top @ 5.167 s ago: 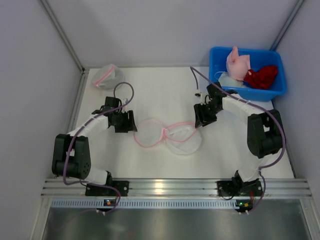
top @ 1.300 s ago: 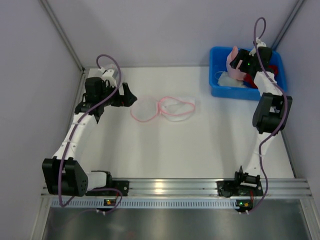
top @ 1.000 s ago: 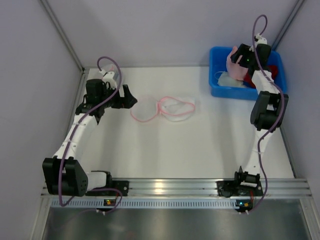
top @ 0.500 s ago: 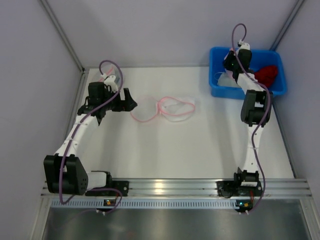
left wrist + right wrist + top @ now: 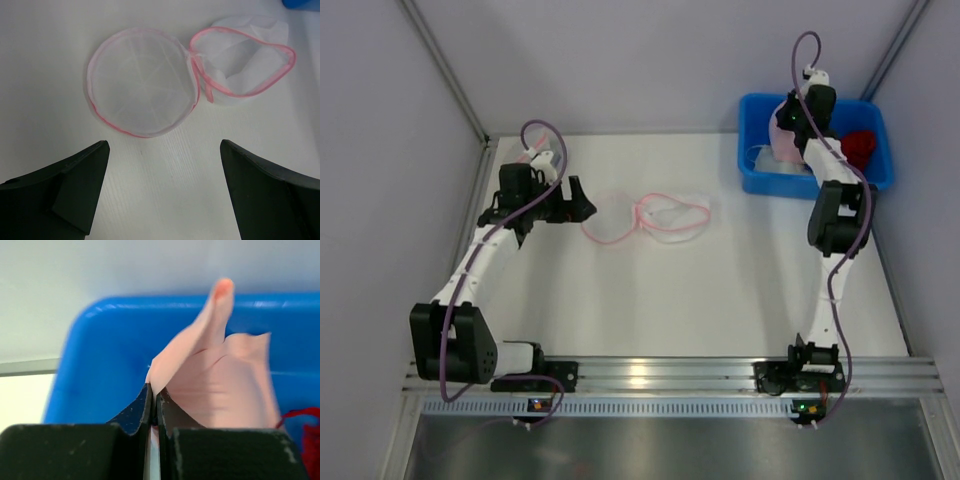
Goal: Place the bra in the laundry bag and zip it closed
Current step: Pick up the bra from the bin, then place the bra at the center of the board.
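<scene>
The laundry bag [image 5: 645, 214] is white mesh with pink trim and lies open on the table, its round lid [image 5: 140, 95] flopped left of the pouch [image 5: 245, 65]. My left gripper [image 5: 576, 200] is open and empty just left of the lid; in the left wrist view [image 5: 162, 195] its fingers stand wide apart over bare table. My right gripper [image 5: 789, 124] is inside the blue bin [image 5: 820, 187]. In the right wrist view [image 5: 154, 395] it is shut on an edge of the pink bra [image 5: 225, 375], which stands up from the bin.
The blue bin [image 5: 110, 360] at the back right also holds a red garment [image 5: 860, 148] and a pale one [image 5: 766, 160]. Grey walls close in the back and both sides. A second mesh bag [image 5: 527, 156] peeks out behind the left arm.
Both grippers left the bag, which now lies farther back. The right arm swung to the bin and pinched the pink bra. In the last second the left gripper only drifted slightly.
</scene>
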Available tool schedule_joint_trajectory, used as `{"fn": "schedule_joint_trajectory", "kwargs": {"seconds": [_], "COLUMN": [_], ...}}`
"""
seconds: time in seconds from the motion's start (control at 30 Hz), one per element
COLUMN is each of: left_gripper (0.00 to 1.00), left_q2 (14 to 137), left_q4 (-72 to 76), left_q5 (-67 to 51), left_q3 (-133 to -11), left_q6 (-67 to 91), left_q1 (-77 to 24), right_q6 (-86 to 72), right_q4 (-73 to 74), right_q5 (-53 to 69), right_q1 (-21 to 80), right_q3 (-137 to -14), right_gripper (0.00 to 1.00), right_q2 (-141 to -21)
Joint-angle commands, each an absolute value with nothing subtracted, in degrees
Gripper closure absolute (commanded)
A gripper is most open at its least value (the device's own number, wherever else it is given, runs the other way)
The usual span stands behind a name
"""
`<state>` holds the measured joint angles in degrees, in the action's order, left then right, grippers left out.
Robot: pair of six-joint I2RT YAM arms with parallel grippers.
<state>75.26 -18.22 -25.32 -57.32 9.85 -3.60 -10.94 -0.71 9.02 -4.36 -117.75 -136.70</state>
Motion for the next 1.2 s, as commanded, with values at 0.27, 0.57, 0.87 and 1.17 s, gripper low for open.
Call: {"fn": "schedule_joint_trajectory", "kwargs": {"seconds": [0.27,0.57,0.87,1.17], "left_gripper": [0.02,0.02,0.02,0.02], "left_q2": [67.9,62.2,60.0,60.6], "left_q4": [-19.2,-22.9,-23.8,-23.8], "left_q5": [-26.9,-26.7,-26.9,-26.6], "left_q3": [-61.1,-60.7,-59.4,-60.0], "left_q6": [9.0,5.5,5.4,5.8], "left_q1": [-3.4,-3.5,-3.5,-3.5], "right_q6": [-3.9,1.5,9.1,16.7], "right_q4": [4.1,10.8,14.3,8.3], "right_q5": [18.5,22.0,21.2,12.4], "right_q1": [-6.1,-5.6,-3.4,9.4], "right_q3": [-109.0,-91.4,-73.4,-55.7], "right_gripper": [1.00,1.00,1.00,1.00], "right_q2": [-105.9,-85.5,-71.1,-60.1]}}
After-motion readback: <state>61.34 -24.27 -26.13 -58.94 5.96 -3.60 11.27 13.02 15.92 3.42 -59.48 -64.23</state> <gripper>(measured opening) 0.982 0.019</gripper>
